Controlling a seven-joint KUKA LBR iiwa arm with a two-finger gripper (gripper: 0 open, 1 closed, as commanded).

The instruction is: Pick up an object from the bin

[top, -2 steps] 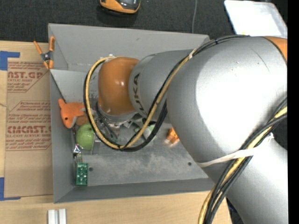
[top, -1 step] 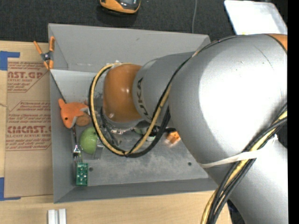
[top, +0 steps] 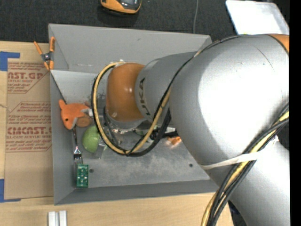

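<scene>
Green block (top: 81, 175): in front of the green ball (top: 91, 140), by the bin's (top: 141, 178) front wall.
Green ball: the thing nearest the gripper (top: 121, 128).
Gripper: just right of the ball; apart or together, I cannot tell.
Orange toy (top: 70, 113): behind the ball.
Tip: I think it should centre over the ball, then squeeze gently.

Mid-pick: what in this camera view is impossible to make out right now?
Camera view:
1. Floor under the orange wrist cover: hidden by it, so any hold is unknowable.
2. Right part of the bin: blocked by the grey arm.
3. The orange scrap by the cables: mostly covered, kind unclear.
4. The green round thing: right edge behind a cable.
</scene>
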